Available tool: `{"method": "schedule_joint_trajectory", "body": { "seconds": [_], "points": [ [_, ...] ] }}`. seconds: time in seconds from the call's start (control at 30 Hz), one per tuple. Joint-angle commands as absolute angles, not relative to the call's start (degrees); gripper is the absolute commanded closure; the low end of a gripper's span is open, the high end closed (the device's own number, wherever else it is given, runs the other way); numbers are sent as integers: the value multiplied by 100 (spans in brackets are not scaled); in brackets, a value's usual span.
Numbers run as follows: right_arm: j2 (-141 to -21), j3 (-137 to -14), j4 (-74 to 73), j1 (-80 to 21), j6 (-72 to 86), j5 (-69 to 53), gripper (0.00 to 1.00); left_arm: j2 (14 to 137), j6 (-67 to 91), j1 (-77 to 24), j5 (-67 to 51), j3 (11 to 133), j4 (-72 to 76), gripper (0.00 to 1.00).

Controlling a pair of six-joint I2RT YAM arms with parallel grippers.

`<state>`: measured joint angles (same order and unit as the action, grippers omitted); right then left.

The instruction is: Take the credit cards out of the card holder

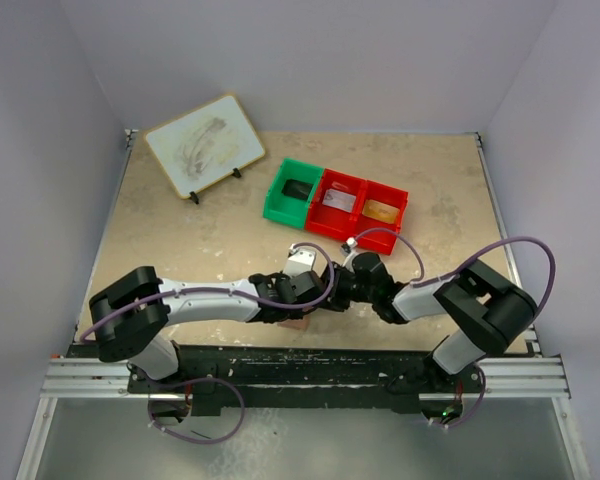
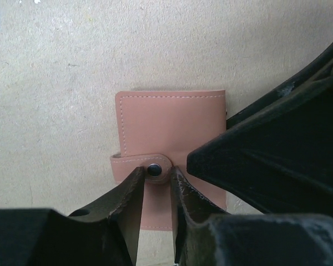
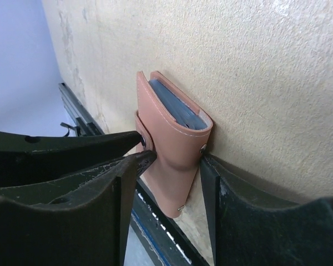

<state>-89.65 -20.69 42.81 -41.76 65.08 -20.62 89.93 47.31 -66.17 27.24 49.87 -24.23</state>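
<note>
card holder, lower part hidden behind fingers

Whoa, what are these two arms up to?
They're working on a small pink leather card holder lying on the table near its front edge. The right tool appears to clamp one side of it, while the left tool is poised at its snap tab. The holder is snapped shut.

I'm getting soft, even light, only faint shadows on the table; near fingers blur dark, wallet is sharp.
</note>
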Motion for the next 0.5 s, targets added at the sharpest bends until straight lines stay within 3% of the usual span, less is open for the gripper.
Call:
{"method": "schedule_joint_trajectory", "body": {
  "seconds": [0.0, 0.17, 0.3, 0.47],
  "points": [
    [-9060, -2235, 4017, -4254, 6306, -1967, 51, 8874, 4778, -6618, 2675, 4809, -2086, 81],
    [-9024, -2500, 3430, -4254, 5972, -1667, 66, 8692, 4885, -6618, 2792, 4626, -1966, 88],
    [-9080, -2583, 3287, -4257, 5853, -1595, 69, 8551, 4958, -6618, 2927, 4563, -1948, 98],
    [-9175, -2602, 3192, -4262, 5805, -1499, 75, 8310, 5104, -6618, 3000, 4381, -1722, 100]
  ]
}}
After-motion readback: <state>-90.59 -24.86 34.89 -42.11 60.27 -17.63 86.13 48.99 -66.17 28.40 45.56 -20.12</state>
